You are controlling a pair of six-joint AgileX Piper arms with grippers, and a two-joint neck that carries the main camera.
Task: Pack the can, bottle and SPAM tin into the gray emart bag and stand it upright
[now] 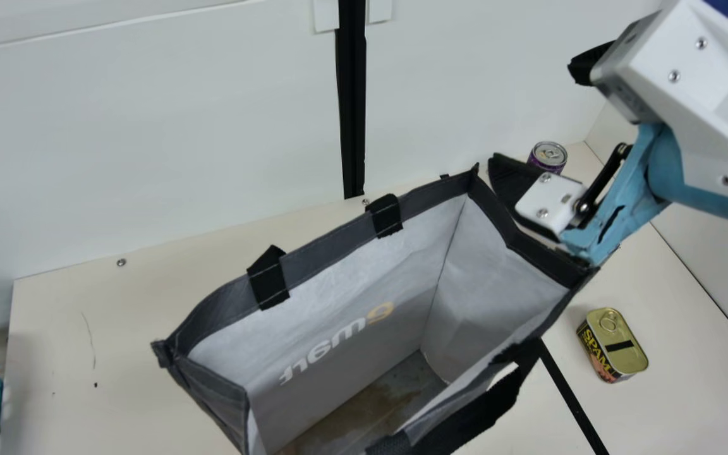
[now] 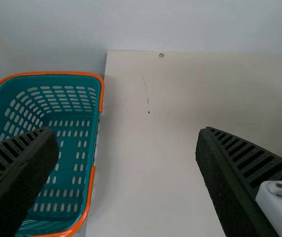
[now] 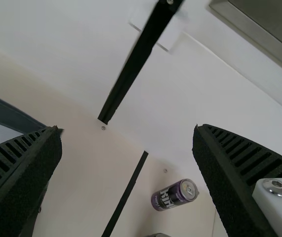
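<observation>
Bag: the gray bag (image 1: 490, 246) is standing upright at the lower middle of the main view, its mouth gaping upward and its light lining and brownish floor showing. A black handle (image 1: 490, 411) is hanging along its near side. Two black strap ends are crossing the far rim.

Can: the purple can (image 1: 548, 155) is standing upright on the table (image 1: 673, 291) at the upper right of the main view, beyond the bag's right corner, with a gripper finger partly covering it. In the right wrist view it is appearing at the lower right, between the spread fingers but untouched.

Tin: the SPAM tin (image 1: 613, 347) is resting lid up on the table at the lower right of the main view, just beside the bag.

Right gripper (image 1: 531, 114): it is hovering at the upper right of the main view, fingers spread wide and pinching nothing. The lower finger is lying over or against the bag's right corner; contact cannot be confirmed.

Left gripper (image 2: 126, 133): in its wrist view it is holding its fingers wide apart, with nothing between them.

Surroundings: a teal basket (image 2: 61, 74) with orange trim is occupying the left of the left wrist view. A black strip (image 1: 352, 107) is running down the white wall (image 1: 149, 126) at the main view's upper middle.
</observation>
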